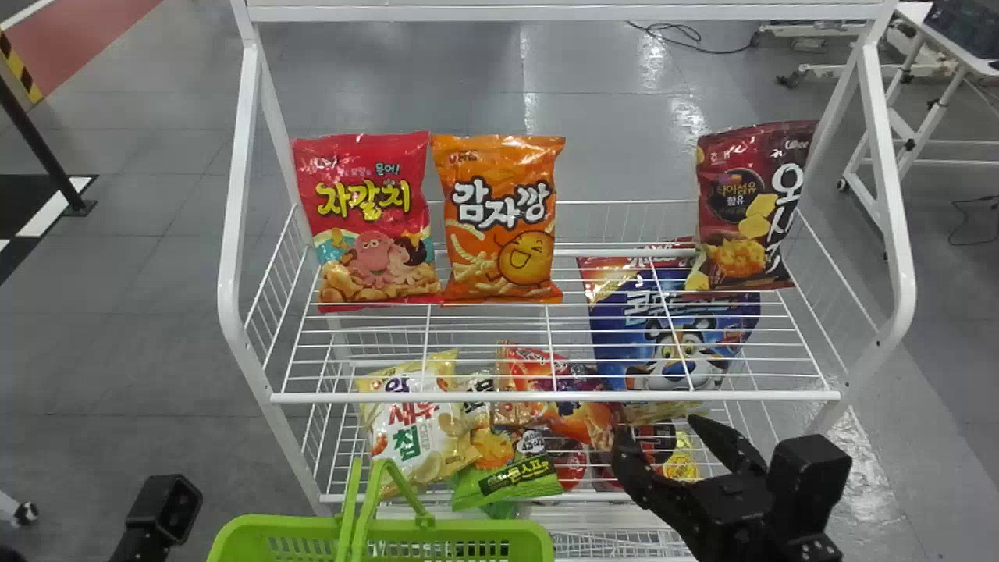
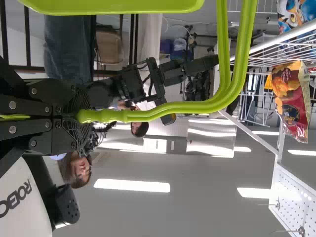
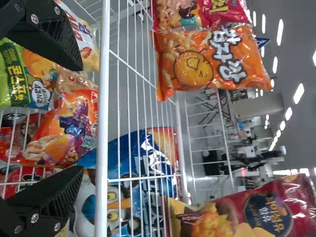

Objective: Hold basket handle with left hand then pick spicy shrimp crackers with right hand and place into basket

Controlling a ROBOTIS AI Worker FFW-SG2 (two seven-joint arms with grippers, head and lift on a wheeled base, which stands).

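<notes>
My right gripper [image 1: 654, 437] is open before the lower shelf, right of a red-orange bag with a purple patch [image 1: 550, 386]. In the right wrist view that bag [image 3: 74, 128] lies beyond the gap of the right gripper [image 3: 79, 117], with nothing between its fingers. Which bag is the spicy shrimp crackers, I cannot tell for certain. The green basket [image 1: 460, 529] stands at the bottom, its handle [image 1: 373, 484] rising toward the shelf. A part of my left arm [image 1: 164, 503] is at the bottom left. In the left wrist view the left gripper [image 2: 74, 116] is shut on the basket handle [image 2: 173, 107].
Over the lower bags runs the upper shelf's front bar [image 1: 546, 396], holding a red bag [image 1: 371, 222], an orange bag [image 1: 499, 222] and a dark red bag [image 1: 749, 207]. Beside the red-orange bag lie a blue bag [image 1: 671, 336], a pale bag [image 1: 417, 421] and a green bag [image 1: 507, 480].
</notes>
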